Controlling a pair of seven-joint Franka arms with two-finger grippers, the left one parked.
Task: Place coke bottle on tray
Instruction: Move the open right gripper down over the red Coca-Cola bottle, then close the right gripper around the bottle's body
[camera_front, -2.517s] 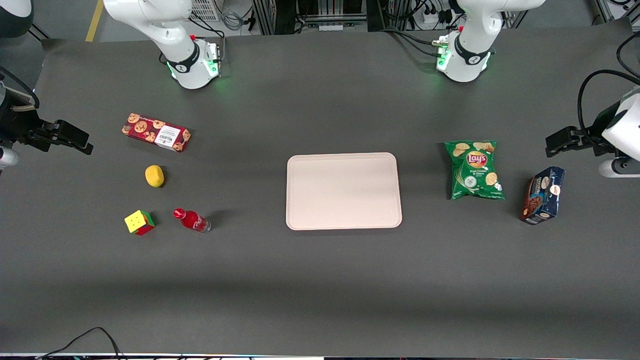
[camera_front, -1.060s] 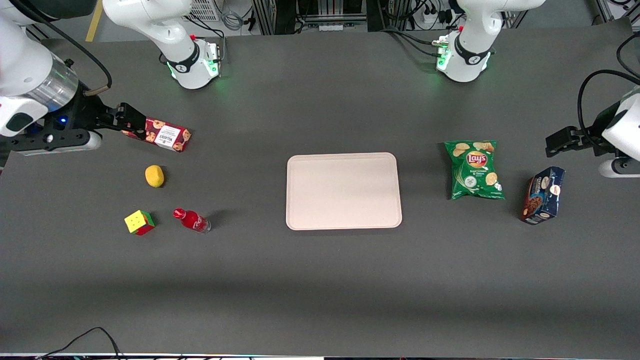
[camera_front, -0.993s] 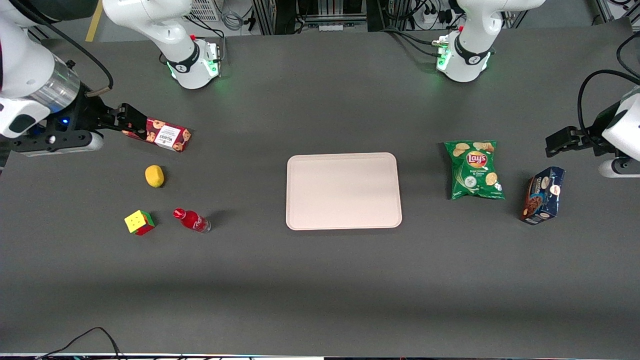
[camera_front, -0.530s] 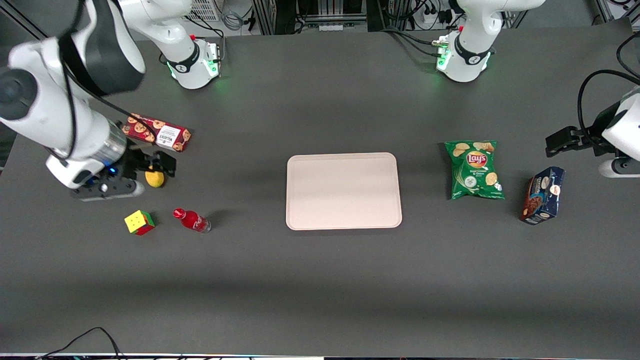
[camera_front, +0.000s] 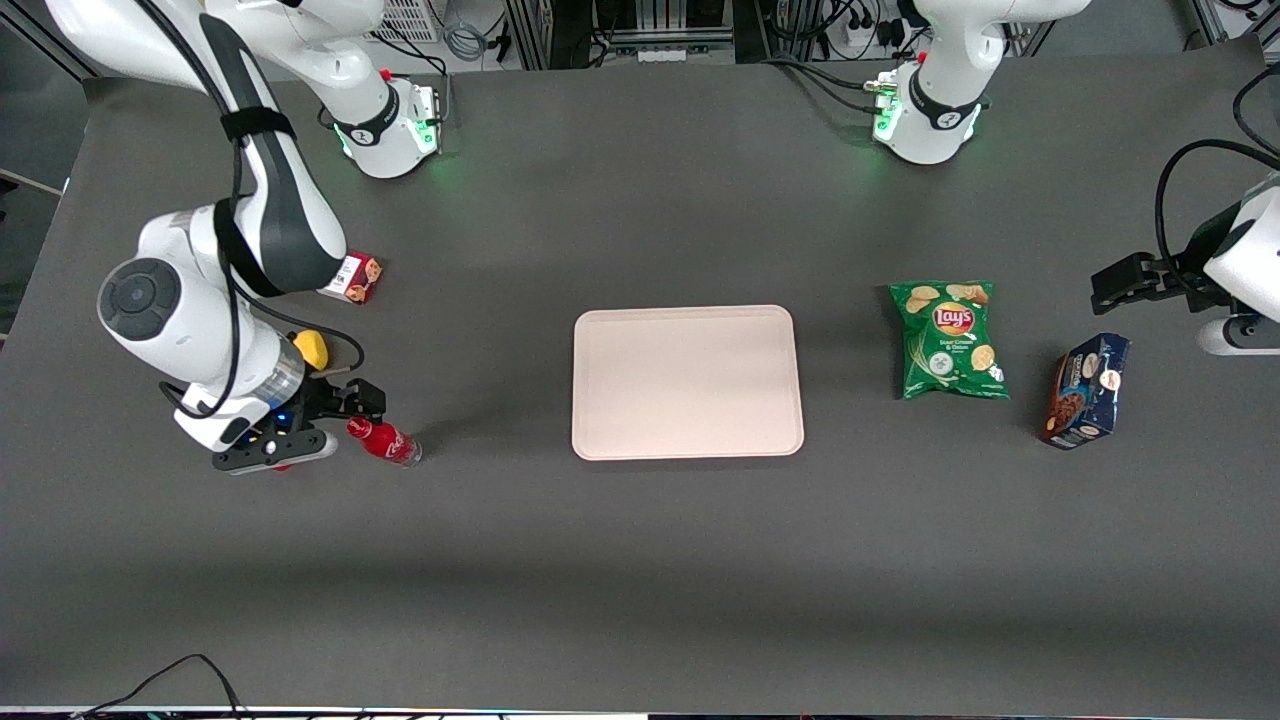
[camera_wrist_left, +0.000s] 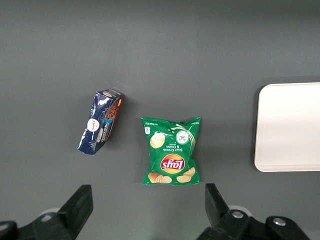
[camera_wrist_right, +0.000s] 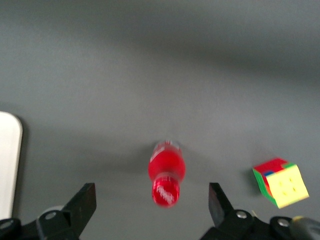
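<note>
The coke bottle (camera_front: 387, 441) is small and red with a red cap and stands on the dark table toward the working arm's end. The pale pinkish-beige tray (camera_front: 688, 382) lies flat at mid-table, apart from the bottle and with nothing on it. My right gripper (camera_front: 352, 402) hovers above the bottle's cap, open and holding nothing. In the right wrist view the bottle (camera_wrist_right: 167, 176) is seen from above, with the gripper (camera_wrist_right: 152, 206) wide open over it, one finger on each side. An edge of the tray (camera_wrist_right: 8, 167) also shows there.
A Rubik's cube (camera_wrist_right: 279, 183) sits beside the bottle, away from the tray. A yellow lemon (camera_front: 312, 347) and a red cookie box (camera_front: 353, 278), partly covered by my arm, lie farther from the front camera. A green chips bag (camera_front: 950, 340) and a blue box (camera_front: 1085, 390) lie toward the parked arm's end.
My right arm swung in from the table's end, passed over the cookie box and the lemon, and came nearer the front camera to hover above the bottle. The objects have not moved.
</note>
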